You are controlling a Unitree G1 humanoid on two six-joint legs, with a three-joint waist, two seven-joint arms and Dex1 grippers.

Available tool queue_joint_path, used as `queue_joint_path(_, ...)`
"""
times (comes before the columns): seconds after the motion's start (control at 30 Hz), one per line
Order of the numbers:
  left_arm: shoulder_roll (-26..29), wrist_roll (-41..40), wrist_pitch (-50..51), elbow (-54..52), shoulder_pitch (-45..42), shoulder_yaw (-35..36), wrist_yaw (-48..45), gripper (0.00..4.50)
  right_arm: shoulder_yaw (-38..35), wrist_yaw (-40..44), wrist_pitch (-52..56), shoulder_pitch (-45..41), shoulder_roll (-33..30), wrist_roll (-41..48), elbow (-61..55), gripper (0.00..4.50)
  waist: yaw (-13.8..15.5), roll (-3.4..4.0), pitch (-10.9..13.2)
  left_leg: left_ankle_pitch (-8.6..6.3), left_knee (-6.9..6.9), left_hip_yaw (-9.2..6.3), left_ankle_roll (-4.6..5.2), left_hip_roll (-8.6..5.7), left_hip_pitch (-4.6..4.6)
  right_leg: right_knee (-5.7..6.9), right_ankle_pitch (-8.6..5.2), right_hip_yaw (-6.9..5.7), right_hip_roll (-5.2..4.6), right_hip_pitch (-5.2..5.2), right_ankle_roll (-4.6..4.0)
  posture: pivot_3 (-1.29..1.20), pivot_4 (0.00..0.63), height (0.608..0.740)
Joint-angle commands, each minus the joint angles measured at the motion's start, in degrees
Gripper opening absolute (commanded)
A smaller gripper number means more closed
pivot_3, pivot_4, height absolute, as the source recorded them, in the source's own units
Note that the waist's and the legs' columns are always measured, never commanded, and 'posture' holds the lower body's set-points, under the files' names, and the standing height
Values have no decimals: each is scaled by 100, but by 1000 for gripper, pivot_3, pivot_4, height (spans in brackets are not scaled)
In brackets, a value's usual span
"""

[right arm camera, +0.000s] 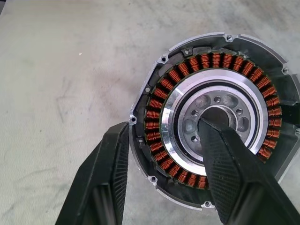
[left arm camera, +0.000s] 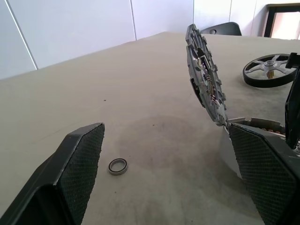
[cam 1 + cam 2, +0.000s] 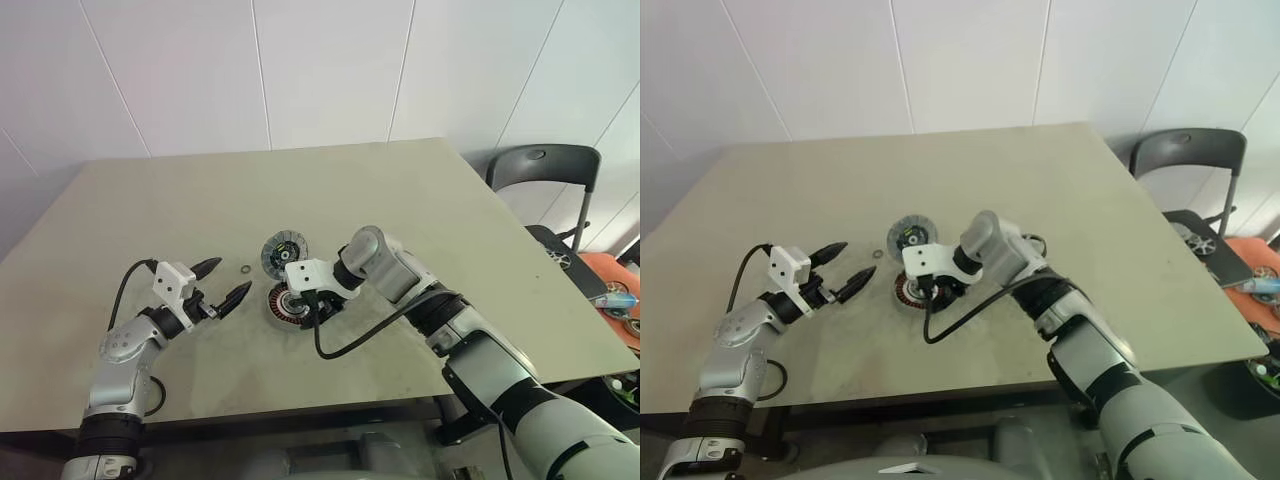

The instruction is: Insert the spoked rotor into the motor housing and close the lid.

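The worktop [image 1: 56,70] is a matt, pale grey-green surface, faintly mottled and scuffed. The motor housing [image 1: 187,49] has a bare silvery metal rim with a dull cast finish; its windings [image 1: 159,101] are glossy copper wire, and inside them sits a bright, brushed metal ring. The right claw [image 1: 164,159] has black fingers [image 1: 229,173] with finely cross-hatched pads. The lid [image 2: 204,77] looks like dull grey toothed metal. The small ring [image 2: 117,166] is shiny metal.

A square beige matte-topped table [image 3: 420,200] stands against a white wall of large panels with thin seams [image 3: 330,70], with a black plastic folding chair [image 3: 545,170] just beside the table's far right corner.
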Motion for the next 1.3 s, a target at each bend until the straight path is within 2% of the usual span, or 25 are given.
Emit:
queue_joint_path(0.03,14,4,-51,-134,-90,12,30,4500,104,-169,-44,79,44,-22,193,3230,-4,1,0,0,0,0,0,0,0,0,0,0,0,0,0,0,0,740)
queue_joint_path(0.17,36,-29,-29,-220,-29,51,33,4500,-68,-143,142,143,43,216,31,4462,6,0,0,0,3,1,0,0,6,0,-2,0,0,10,4,0,0,740)
queue_joint_path(0.33,72,-30,10,-301,50,105,89,4500,-876,113,677,169,88,1310,-593,4462,-2,1,2,0,5,1,0,0,10,0,-11,1,0,13,17,0,0,740)
queue_joint_path(0.53,163,557,15,294,-372,193,968,4500,-2220,-694,1235,-121,229,2372,-633,4462,8,1,2,0,2,-1,0,2,8,3,-5,-1,2,8,9,0,0,740)
queue_joint_path(0.63,105,604,66,412,-555,29,952,4500,-2760,-765,1655,-177,230,3032,-797,4462,22,1,2,1,3,-1,0,2,8,2,-6,-1,1,9,10,0,0,740)
queue_joint_path(1.07,-327,1158,-147,1977,-1500,-86,1915,4500,-2688,-1161,1956,63,53,3451,-1113,4462,130,-1,0,-2,4,4,4,-1,-7,-6,2,0,-3,-1,-1,0,0,740)
queue_joint_path(1.3,-540,781,250,2381,-1681,289,2323,4500,-2577,-1256,1868,82,32,3449,-1040,4462,128,-2,0,-2,3,3,4,-1,-10,-6,3,0,-4,-4,-1,0,0,740)
